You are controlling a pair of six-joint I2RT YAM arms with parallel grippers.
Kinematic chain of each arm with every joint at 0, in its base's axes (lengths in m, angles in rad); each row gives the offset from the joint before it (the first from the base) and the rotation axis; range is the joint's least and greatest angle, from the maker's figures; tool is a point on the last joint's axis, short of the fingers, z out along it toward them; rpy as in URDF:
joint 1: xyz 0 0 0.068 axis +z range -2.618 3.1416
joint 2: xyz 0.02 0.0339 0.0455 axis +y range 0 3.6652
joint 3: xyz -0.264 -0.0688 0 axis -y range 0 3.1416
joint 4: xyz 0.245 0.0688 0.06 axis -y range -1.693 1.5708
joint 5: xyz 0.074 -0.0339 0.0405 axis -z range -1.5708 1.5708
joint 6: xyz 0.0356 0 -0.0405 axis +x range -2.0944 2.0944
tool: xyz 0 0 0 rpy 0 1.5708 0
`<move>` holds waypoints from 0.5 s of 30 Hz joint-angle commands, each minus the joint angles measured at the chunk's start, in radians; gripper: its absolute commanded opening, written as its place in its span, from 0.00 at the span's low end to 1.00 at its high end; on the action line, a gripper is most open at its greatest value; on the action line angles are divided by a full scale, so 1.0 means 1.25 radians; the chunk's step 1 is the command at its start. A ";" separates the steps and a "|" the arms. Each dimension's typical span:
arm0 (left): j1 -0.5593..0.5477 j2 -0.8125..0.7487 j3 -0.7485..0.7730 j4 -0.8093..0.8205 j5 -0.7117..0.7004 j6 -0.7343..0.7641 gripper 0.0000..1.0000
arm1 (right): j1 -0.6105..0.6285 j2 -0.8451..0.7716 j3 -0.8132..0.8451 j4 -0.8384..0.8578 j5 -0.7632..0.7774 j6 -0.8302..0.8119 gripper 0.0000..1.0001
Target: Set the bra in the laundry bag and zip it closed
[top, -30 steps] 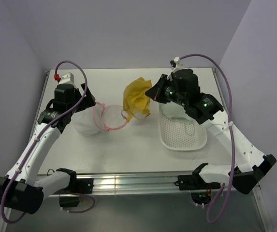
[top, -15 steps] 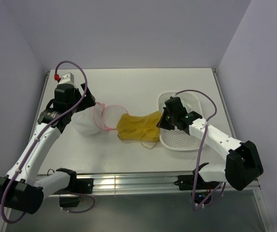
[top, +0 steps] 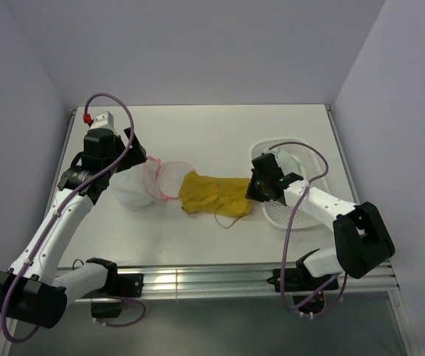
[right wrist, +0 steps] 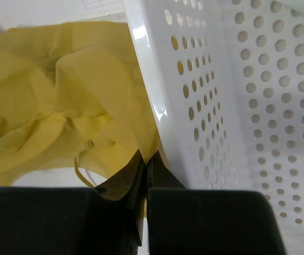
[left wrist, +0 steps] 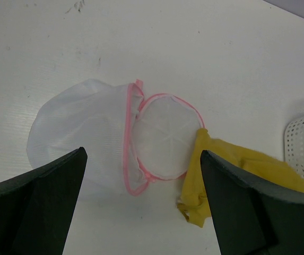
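Moved: bra (top: pixel 213 194) down flat now, tip at laundry bag (top: pixel 153 182) rim (bag open).
Right gripper (right wrist: pixel 145 159): fingers together, seemingly pinching bra's edge.
Left gripper (left wrist: pixel 144 159): fingers apart above bag.

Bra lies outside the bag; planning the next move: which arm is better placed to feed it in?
Likely right: the right pincer is shut on the bra beside the basket; the left pincer is open above the laundry bag, holding nothing.

No legible text, label, brand, number or sign in any of the three views.
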State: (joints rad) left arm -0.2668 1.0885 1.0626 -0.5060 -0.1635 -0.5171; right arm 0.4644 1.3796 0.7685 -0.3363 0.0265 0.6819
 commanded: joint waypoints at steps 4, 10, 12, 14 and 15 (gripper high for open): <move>0.002 -0.003 0.021 0.007 -0.012 -0.002 0.96 | -0.016 -0.032 0.010 -0.020 0.108 -0.053 0.00; 0.004 -0.003 0.021 0.008 -0.012 -0.002 0.96 | -0.066 -0.068 0.026 -0.062 0.137 -0.138 0.00; 0.002 -0.004 0.022 0.006 -0.012 -0.001 0.96 | -0.072 -0.076 0.033 -0.071 0.157 -0.145 0.00; 0.002 -0.007 0.020 0.007 -0.012 -0.001 0.96 | -0.072 -0.077 0.039 -0.070 0.164 -0.144 0.00; 0.002 -0.008 0.019 0.008 -0.010 -0.001 0.96 | -0.071 -0.074 0.045 -0.071 0.163 -0.148 0.00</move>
State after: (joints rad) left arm -0.2668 1.0893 1.0626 -0.5060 -0.1638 -0.5171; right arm 0.3786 1.3163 0.7750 -0.4088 0.1768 0.5388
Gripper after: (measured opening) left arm 0.960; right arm 0.019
